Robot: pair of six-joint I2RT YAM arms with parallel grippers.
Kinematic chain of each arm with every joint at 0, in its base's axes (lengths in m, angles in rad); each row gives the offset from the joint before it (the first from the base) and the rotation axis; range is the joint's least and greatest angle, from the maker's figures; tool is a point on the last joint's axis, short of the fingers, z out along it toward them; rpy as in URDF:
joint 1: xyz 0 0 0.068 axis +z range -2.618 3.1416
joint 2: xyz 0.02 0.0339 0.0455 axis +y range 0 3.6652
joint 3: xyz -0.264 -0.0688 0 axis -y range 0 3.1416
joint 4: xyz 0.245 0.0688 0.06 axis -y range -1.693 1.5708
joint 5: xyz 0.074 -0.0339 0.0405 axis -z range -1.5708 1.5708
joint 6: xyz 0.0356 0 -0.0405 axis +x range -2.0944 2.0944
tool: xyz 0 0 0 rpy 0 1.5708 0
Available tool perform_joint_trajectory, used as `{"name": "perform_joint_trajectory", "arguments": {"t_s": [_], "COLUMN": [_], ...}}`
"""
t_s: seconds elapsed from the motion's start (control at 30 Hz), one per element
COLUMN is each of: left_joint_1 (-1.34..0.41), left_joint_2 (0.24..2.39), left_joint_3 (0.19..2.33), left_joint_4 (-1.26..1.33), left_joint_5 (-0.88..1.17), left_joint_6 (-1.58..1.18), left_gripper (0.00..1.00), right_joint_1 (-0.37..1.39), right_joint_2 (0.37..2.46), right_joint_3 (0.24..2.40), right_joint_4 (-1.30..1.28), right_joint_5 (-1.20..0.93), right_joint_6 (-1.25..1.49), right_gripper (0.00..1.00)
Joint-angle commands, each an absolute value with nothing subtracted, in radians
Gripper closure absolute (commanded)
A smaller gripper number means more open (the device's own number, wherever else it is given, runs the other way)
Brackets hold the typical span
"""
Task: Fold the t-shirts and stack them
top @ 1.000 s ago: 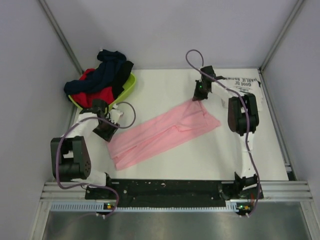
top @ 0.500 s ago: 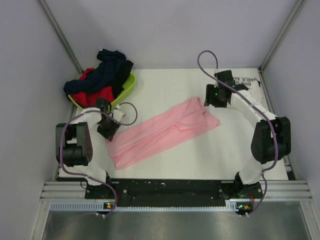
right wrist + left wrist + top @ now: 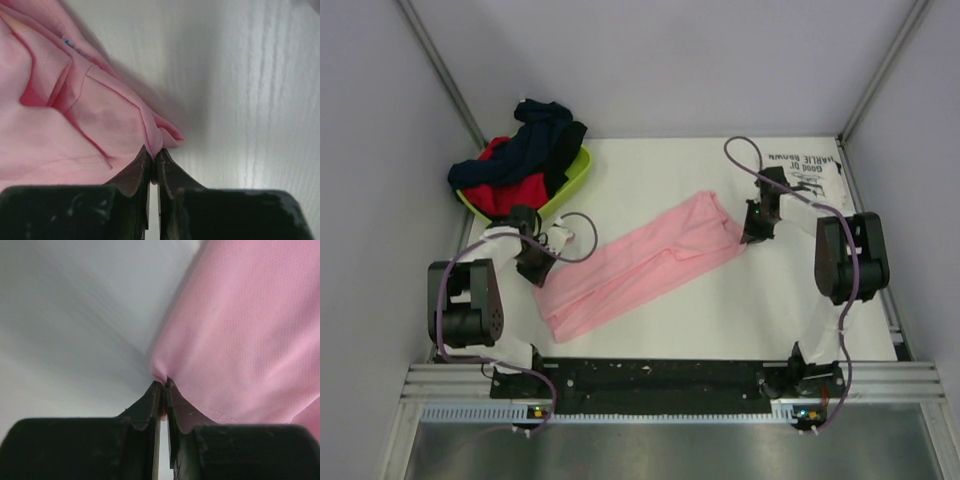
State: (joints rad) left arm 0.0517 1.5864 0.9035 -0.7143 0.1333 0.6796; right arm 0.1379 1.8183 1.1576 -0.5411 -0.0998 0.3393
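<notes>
The light-pink t-shirt [image 3: 640,265] lies folded into a long band, slanting from near left to far right on the white table. My left gripper [image 3: 540,268] is shut on its near-left corner; the left wrist view shows pink cloth [image 3: 240,340] pinched between the fingertips. My right gripper [image 3: 752,234] is shut on its far-right corner, where the right wrist view shows a bunched pink fold [image 3: 100,115] in the jaws. The white t-shirt with black lettering [image 3: 810,170] lies folded at the far right corner, behind the right arm.
A lime-green basket [image 3: 575,175] heaped with dark blue, red and black clothes [image 3: 520,155] stands at the far left, just behind the left arm. Grey walls close in the table on three sides. The arm bases sit on a black rail [image 3: 660,378] at the near edge.
My right gripper moved from the shirt's far edge, out toward the white shirt, then down to the pink shirt's far-right corner and shut on it. The left gripper barely moved.
</notes>
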Motion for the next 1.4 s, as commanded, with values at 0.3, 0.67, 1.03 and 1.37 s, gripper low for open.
{"name": "perform_joint_trajectory", "arguments": {"t_s": [0.3,0.67,1.03,1.37], "left_joint_1": [-0.434,-0.476,-0.468,-0.456], "left_joint_2": [1.416,1.23,1.256,1.238], "left_joint_3": [0.781,0.939,0.764,0.62], "left_joint_4": [-0.865,-0.986,-0.78,-0.674], "left_joint_5": [0.291,0.261,0.336,0.423], "left_joint_6": [0.669,0.735,1.196,1.376], "left_gripper": [0.45,0.44,0.41,0.4], "right_joint_1": [0.118,0.115,0.593,1.047], "right_joint_2": [2.534,2.151,1.321,1.281], "right_joint_3": [2.278,2.113,1.05,0.713], "right_joint_4": [-0.664,-0.612,-0.259,-0.226], "right_joint_5": [-0.261,-0.267,-0.573,-0.582], "right_joint_6": [0.265,0.089,-0.666,-0.868], "right_gripper": [0.76,0.33,0.29,0.28]}}
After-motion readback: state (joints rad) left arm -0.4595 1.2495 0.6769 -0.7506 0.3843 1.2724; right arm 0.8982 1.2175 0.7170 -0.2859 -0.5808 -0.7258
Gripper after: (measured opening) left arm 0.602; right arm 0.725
